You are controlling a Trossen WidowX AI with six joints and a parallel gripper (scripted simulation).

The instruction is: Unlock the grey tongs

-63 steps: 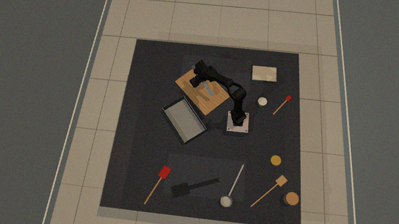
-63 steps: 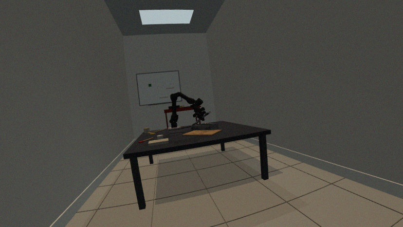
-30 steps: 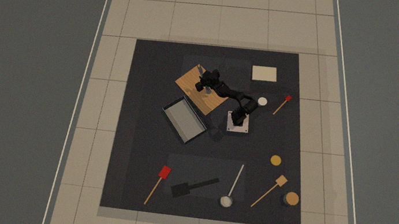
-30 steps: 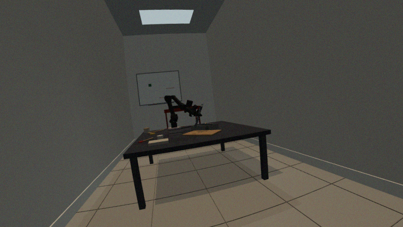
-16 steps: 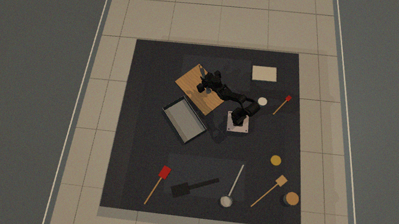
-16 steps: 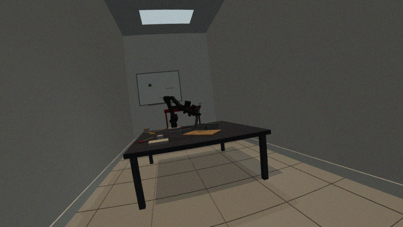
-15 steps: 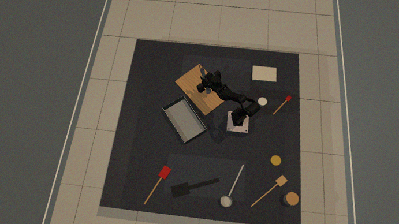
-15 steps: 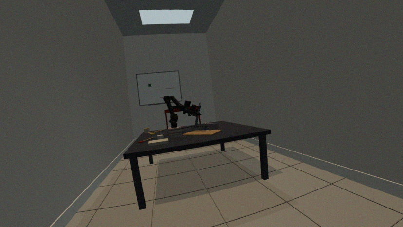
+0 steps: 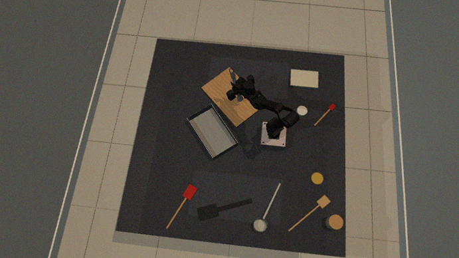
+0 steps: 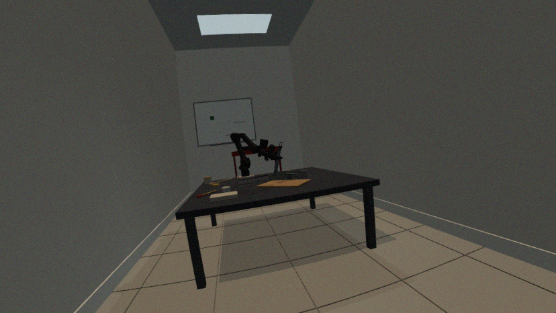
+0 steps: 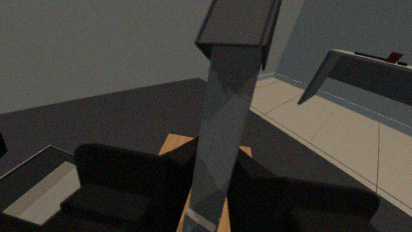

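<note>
My gripper (image 9: pixel 233 88) (image 10: pixel 278 157) (image 11: pixel 214 142) is shut on the grey tongs (image 9: pixel 233 75) (image 10: pixel 276 166) (image 11: pixel 222 115) and holds them in the air above the wooden board (image 9: pixel 214 84) (image 10: pixel 285 183) (image 11: pixel 174 142). In the exterior view the tongs stand nearly upright, with the thin loop at the hinge end up and the broader tips down. In the wrist view the dark hinge cap is at the top and one flat arm runs down between the fingers. The far arm is hidden, so I cannot tell how far the arms are apart.
The roasting tin (image 9: pixel 212 133) (image 11: pixel 47 192) stands beside the board with no tongs across it. A cream block (image 9: pixel 304 78), a white round piece (image 9: pixel 301 110) and a small red-headed tool (image 9: pixel 331 107) lie near the arm's base. Several utensils lie along the opposite side of the table.
</note>
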